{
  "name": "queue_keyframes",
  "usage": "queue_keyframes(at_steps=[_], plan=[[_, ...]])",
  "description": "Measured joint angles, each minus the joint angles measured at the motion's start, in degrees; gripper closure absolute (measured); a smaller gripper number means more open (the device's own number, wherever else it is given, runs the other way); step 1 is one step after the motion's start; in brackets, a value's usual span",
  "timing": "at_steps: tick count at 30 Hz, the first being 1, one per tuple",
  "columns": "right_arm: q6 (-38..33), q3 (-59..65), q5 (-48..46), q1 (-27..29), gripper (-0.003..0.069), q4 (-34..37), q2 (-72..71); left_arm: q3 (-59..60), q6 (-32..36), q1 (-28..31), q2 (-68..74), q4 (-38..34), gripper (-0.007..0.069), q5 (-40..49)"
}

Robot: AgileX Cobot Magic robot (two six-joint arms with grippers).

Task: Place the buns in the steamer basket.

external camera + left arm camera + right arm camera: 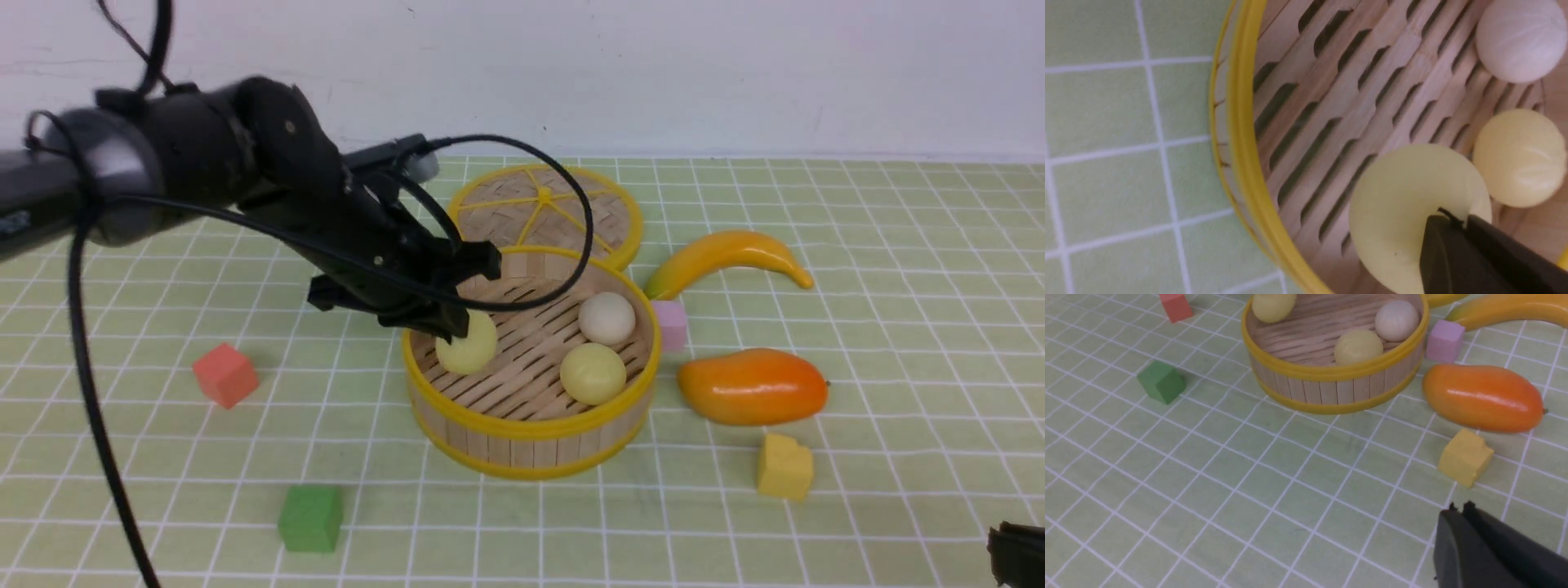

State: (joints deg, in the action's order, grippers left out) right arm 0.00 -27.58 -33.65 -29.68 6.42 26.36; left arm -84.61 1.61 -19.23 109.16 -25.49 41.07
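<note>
All three buns lie inside the steamer basket (531, 437) at the middle of the table (898, 245): a pale yellow bun (472, 349) at its left, a second pale yellow bun (593, 373) near its right wall, and one off-white bun (606, 318) just beyond that. The left claw (454, 325) reaches over the basket's left rim, jaws drawn narrow with their tips on the left bun, not around it, and its black cable (571, 196) loops over the far rim. One woven lid (545, 208) lies just behind. To the right are one banana (727, 255), one mango (751, 385) and a pink cube (671, 324) against the wall. Four cubes in all: pink, yellow cube (784, 465), red cube (225, 374), green cube (310, 517). The right claw (1458, 508), pressed together and empty, hangs near right
</note>
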Motion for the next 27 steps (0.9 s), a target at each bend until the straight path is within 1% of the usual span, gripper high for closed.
queue_keyframes(at_steps=[6,10,16,17,19,22,23,24,26,27], plan=[[0.00,0.00,0.00,0.00,0.0658,0.00,0.00,0.00,0.88,0.00,2.13,-0.22,0.0620,-1.01],[0.00,0.00,0.00,0.00,0.0658,0.00,0.00,0.00,0.90,0.00,2.18,-0.22,0.0549,-0.81],[0.00,0.00,0.00,0.00,0.0658,0.00,0.00,0.00,1.96,0.00,-1.65,1.89,0.0386,1.95],[0.00,0.00,0.00,0.00,0.0657,0.00,0.00,0.00,2.05,0.00,-1.94,1.89,0.0382,2.13],[0.00,0.00,0.00,0.00,0.0655,0.00,0.00,0.00,2.36,0.00,-6.09,4.14,0.0358,3.97],[0.00,0.00,0.00,0.00,0.0654,0.00,0.00,0.00,2.41,0.00,-11.09,5.33,0.0365,6.21],[0.00,0.00,0.00,0.00,0.0650,0.00,0.00,0.00,2.01,0.00,-15.82,5.72,0.0384,8.40],[0.00,0.00,0.00,0.00,0.0650,0.00,0.00,0.00,1.83,0.00,-16.38,5.72,0.0391,8.66],[0.00,0.00,0.00,0.00,0.0645,0.00,0.00,0.00,0.64,0.00,-23.91,5.78,0.0442,11.96],[0.00,0.00,0.00,0.00,0.0645,0.00,0.00,0.00,0.63,0.00,-25.10,5.78,0.0447,12.46]])
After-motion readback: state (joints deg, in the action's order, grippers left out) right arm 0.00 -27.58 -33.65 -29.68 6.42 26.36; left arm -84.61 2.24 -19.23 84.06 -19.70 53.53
